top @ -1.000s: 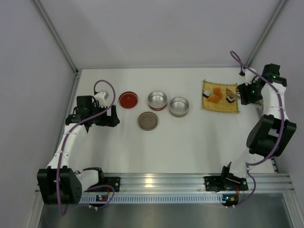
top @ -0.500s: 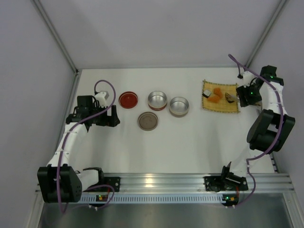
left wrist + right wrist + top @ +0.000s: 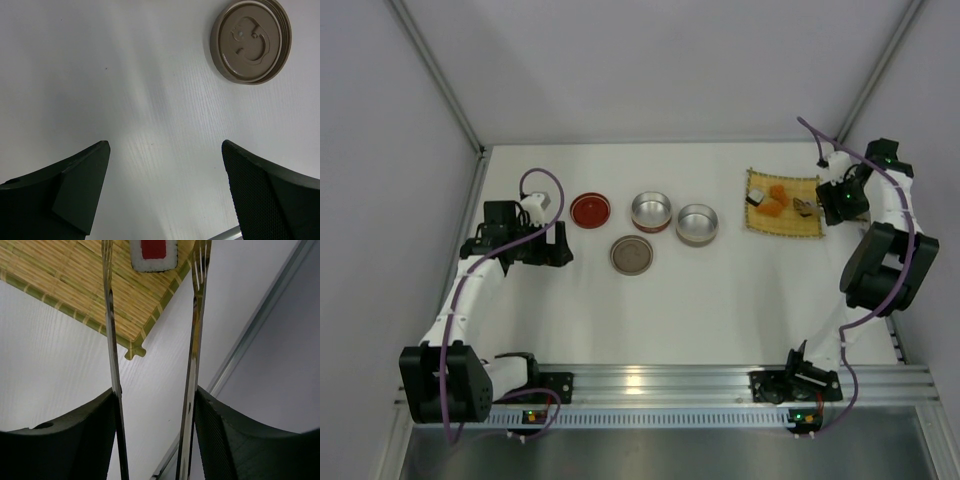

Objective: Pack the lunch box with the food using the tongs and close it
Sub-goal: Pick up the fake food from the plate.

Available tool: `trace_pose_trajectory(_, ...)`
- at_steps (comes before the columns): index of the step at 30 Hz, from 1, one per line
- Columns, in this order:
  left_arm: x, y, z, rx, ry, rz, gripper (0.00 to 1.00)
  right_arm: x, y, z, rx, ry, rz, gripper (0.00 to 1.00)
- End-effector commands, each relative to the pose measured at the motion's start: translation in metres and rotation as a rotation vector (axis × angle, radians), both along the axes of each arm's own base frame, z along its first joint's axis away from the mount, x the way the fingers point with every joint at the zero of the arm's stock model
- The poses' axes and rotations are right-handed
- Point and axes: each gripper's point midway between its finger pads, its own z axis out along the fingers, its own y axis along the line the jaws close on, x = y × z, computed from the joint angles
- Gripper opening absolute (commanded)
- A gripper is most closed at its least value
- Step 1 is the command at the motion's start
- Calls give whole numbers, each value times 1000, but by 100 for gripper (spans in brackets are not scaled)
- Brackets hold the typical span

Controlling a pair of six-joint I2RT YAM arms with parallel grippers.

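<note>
R gripper [image 3: 155, 410] at mat [image 3: 75, 285] edge, snug on tongs [image 3: 111, 340]; L gripper [image 3: 165, 170] low over table [image 3: 100, 75], wide apart.

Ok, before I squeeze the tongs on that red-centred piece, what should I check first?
1. Tongs seated in the right hand: ok, both arms lie against its fingers.
2. Red-centred piece between the tong arms: ok in the right wrist view.
3. Tong tips low enough to grip it: cannot tell, they run out of frame.
4. Tin nearest the mat uncovered: ok, the tin has no lid on and looks empty.
5. Left hand out of the way: ok, open over the table near the brown lid.
</note>
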Motion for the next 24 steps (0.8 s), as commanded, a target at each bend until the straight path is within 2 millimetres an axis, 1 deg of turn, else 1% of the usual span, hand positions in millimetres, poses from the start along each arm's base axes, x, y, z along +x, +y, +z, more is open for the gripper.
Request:
trace_pose_trajectory(1, 8, 0, 14, -6, -41, -9, 98, 22, -11, 20, -34, -94, 25, 56)
trace_pose_trajectory(6, 9, 0, 12, -6, -36, -6, 98, 20, -7, 15, -12, -81, 39, 53)
trace_pose_trajectory(9, 9, 1, 12, -4, -34, -4, 98, 19, -6, 13, -11, -74, 43, 50)
trace_pose_trajectory(11, 9, 1, 12, -2, -36, -5, 98, 18, -5, 13, -7, -75, 48, 45)
trace_pose_trajectory(13, 9, 1, 11, -2, -35, -5, 98, 17, -5, 15, -11, -79, 52, 42)
trace_pose_trajectory(17, 10, 1, 12, -4, -36, -5, 98, 14, -5, 15, -19, -71, 62, 40)
trace_pose_trajectory(19, 9, 1, 13, -3, -38, -6, 98, 13, -5, 17, -25, -73, 67, 35)
trace_pose_trajectory(24, 9, 1, 12, -2, -36, -5, 98, 9, -3, 27, -33, -92, 77, 29)
